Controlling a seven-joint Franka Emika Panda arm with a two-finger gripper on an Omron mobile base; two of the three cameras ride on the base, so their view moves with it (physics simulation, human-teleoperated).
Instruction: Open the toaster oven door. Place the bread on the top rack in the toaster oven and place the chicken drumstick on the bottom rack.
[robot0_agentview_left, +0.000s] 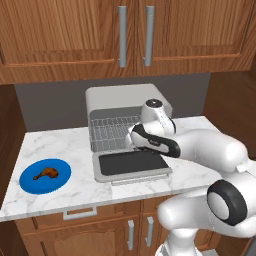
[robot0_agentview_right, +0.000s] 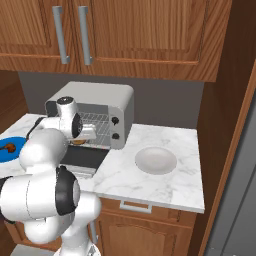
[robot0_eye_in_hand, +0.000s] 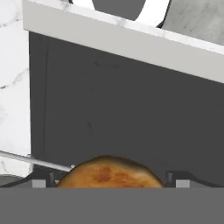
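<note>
Bread (robot0_eye_in_hand: 107, 173) lies between the spread gripper (robot0_eye_in_hand: 109, 183) fingers, probably on the top rack (robot0_agentview_left: 111, 128); door (robot0_agentview_left: 131, 163) down. Next: withdraw, fetch the drumstick (robot0_agentview_left: 45, 174) for the bottom rack

The arm (robot0_agentview_left: 200, 150) is showing glossy white, rounded link shells, appearing at the lower right of the left base view and the lower left of the right base view. Dark grey to black bands are separating the links at each joint, with one wide black ring at the lower right of the left base view. A round cap with a grey centre disc is closing the uppermost visible joint housing near frame centre.
</note>
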